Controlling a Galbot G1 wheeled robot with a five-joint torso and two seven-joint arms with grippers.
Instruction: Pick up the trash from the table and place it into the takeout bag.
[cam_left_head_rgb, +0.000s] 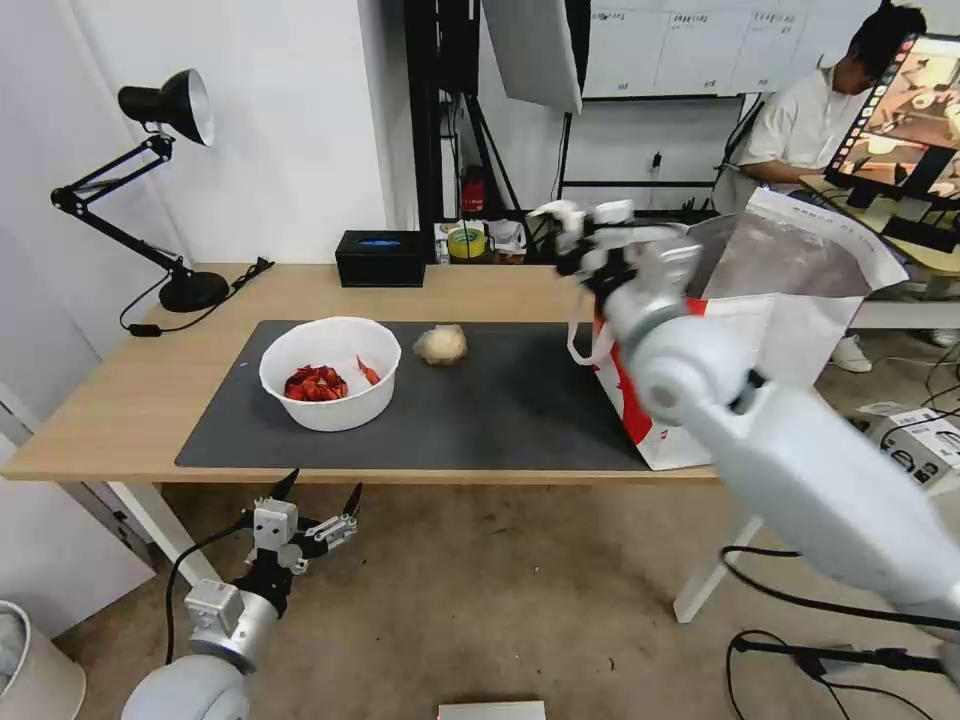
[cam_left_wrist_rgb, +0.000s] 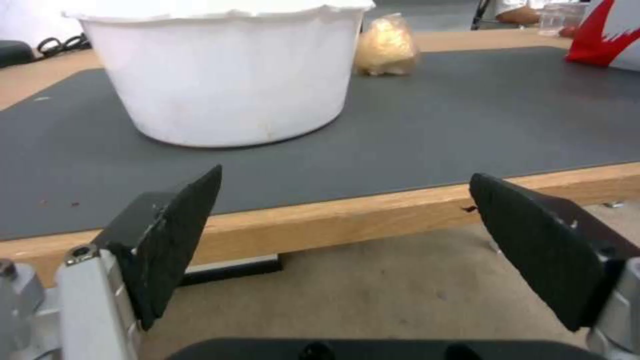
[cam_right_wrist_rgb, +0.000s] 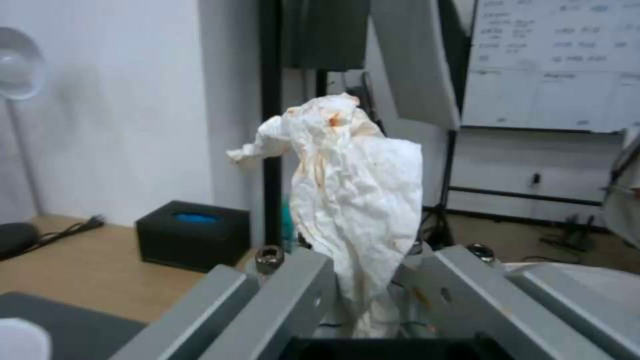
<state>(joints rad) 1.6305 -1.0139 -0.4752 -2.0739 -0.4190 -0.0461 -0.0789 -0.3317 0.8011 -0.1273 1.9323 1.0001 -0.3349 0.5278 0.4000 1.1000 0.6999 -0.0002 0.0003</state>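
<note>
The desk (cam_left_head_rgb: 130, 400) is mostly taken up by a dark grey mat (cam_left_head_rgb: 500, 400), with bare wood left along the back edge and the left end. The takeout bag (cam_left_head_rgb: 800, 300) is stood at the right end of the desk, mouth open, its base reaching right up to the front edge. The right gripper (cam_left_head_rgb: 580, 225) is held up in the air just beside the bag's left rim, pinched on a small white tissue wad (cam_right_wrist_rgb: 353, 195) that's stained orange in spots.

The white bowl (cam_left_head_rgb: 330, 372) with red crayfish shells (cam_left_head_rgb: 315, 383) is sat on the left part of the mat, near its front edge. The beige paper ball (cam_left_head_rgb: 441, 344) is found just behind and to the right of it, near the mat's back edge; lots of free mat is left between those two and the bag.

The left gripper (cam_left_head_rgb: 320, 495) is parked below the desk's front edge, under the bowl, fingers (cam_left_wrist_rgb: 173, 240) spread wide with nothing in them.
</note>
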